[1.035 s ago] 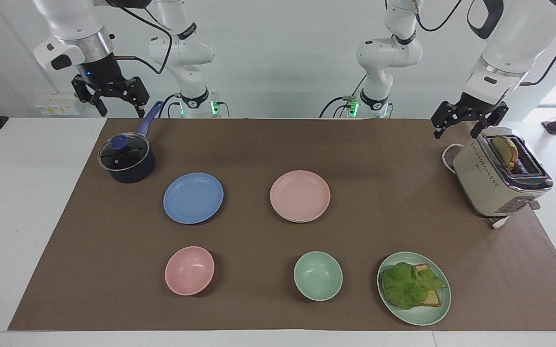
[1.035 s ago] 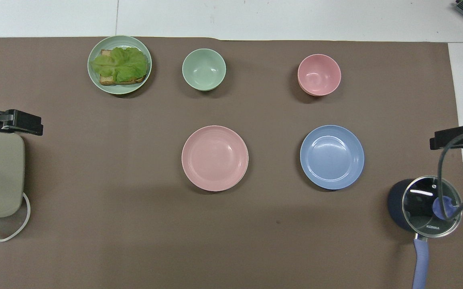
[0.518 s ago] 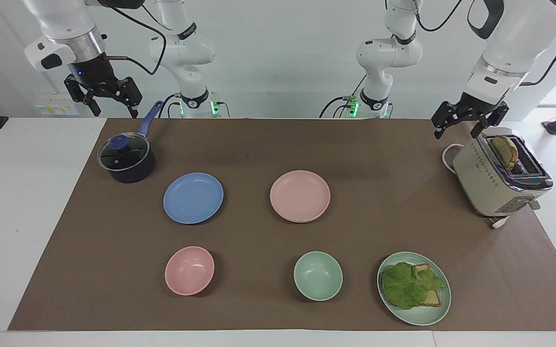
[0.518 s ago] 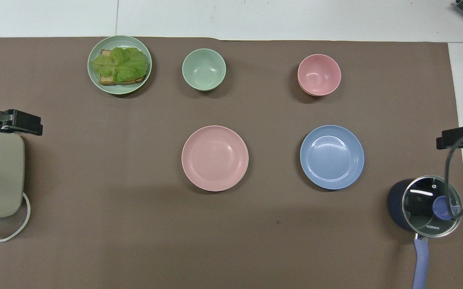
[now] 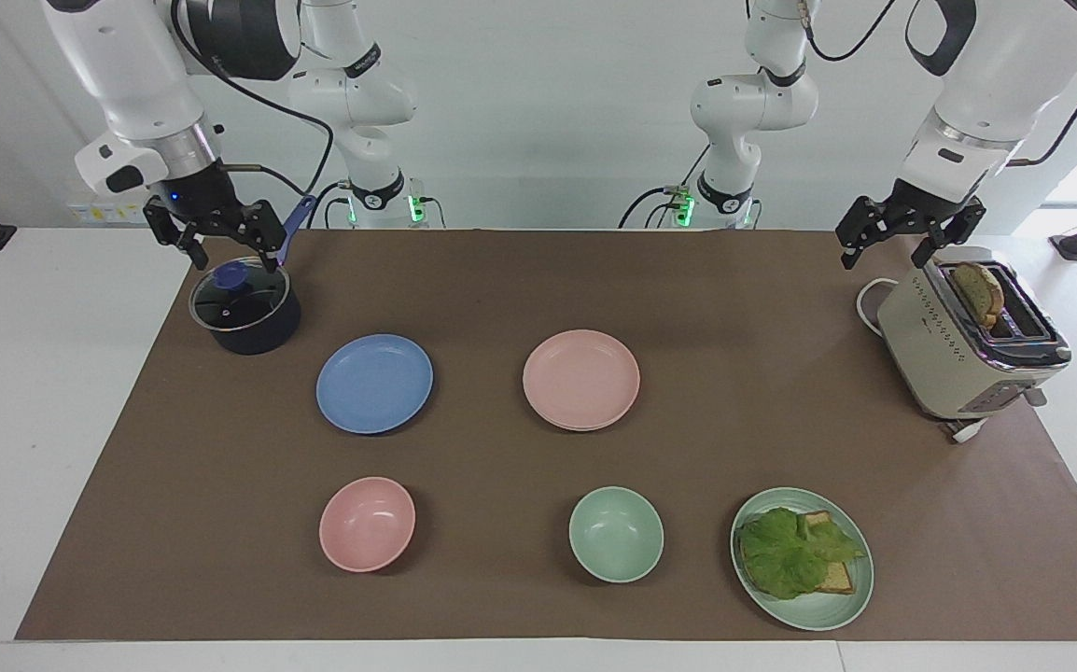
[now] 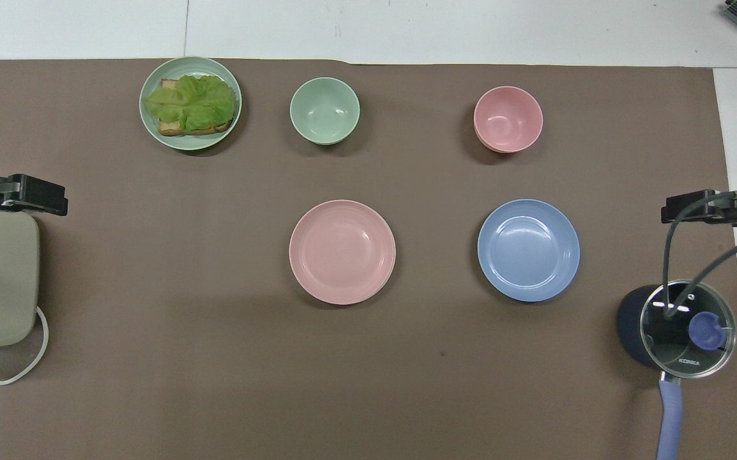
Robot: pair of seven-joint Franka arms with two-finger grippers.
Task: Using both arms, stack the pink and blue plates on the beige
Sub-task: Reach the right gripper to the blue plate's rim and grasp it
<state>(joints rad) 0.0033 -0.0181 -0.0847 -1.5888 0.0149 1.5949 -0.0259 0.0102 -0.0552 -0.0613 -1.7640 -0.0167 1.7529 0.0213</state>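
The blue plate (image 5: 374,383) (image 6: 528,249) lies flat on the brown mat, toward the right arm's end. Beside it, at mid-table, lies the pink plate (image 5: 581,377) (image 6: 341,250). A thin paler rim (image 5: 594,427) shows under the pink plate's edge; whether this is the beige plate I cannot tell. My right gripper (image 5: 233,259) hangs open and empty over the mat beside the blue plate. My left gripper (image 5: 884,256) waits open and empty in the air by the toaster's end farther from the robots. Neither gripper touches a plate.
A dark saucepan (image 5: 246,310) with glass lid and blue handle stands beside the blue plate, nearer the robots. A beige toaster (image 5: 968,341) holding bread stands at the left arm's end. A pink bowl (image 5: 367,524), a green bowl (image 5: 616,534) and a green plate (image 5: 837,607) of lettuce toast sit farthest from the robots.
My right gripper has come down and moved inward to hang beside the blue plate. The left arm and all plates have stayed still.
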